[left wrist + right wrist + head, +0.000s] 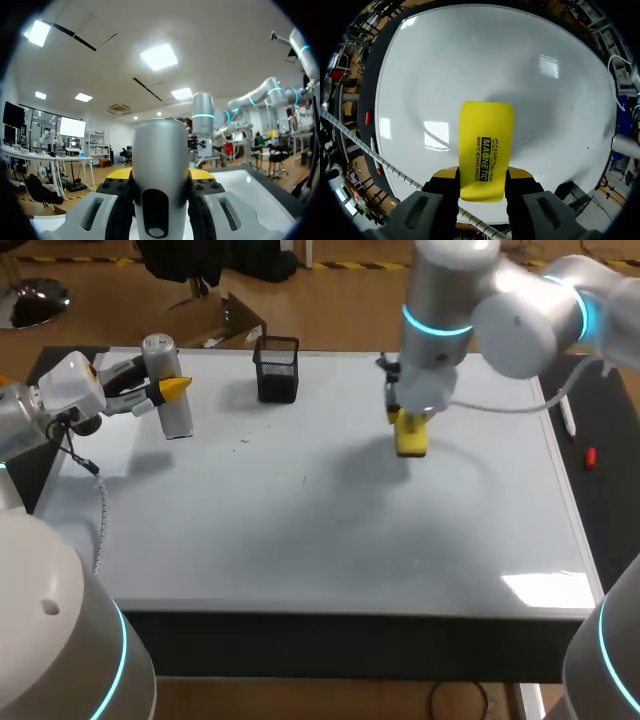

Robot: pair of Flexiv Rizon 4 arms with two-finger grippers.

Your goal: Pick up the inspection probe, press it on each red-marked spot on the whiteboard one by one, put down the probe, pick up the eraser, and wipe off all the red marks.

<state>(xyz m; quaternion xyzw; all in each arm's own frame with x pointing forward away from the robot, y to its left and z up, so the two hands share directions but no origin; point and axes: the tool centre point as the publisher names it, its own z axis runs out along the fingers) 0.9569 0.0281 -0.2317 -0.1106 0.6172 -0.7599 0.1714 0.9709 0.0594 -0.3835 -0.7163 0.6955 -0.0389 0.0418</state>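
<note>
1 black wire-mesh pen cup point(277, 368), square and upright, stands near the far edge of the dark table point(603, 515), left of the middle. On the table's right-hand strip lie 2 small things near each other: a slim white pen point(568, 420) and a short red piece point(590, 457).

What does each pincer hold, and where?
Left pincer: the silver probe, at its middle. Right pincer: the yellow eraser, by its long sides near one end.

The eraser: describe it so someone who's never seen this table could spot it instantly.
Start at the large whiteboard, then find the right hand over its far half, right of middle. The eraser is the bright yellow block clamped there, unlike the silver probe in the left hand or the black mesh cup.
</note>
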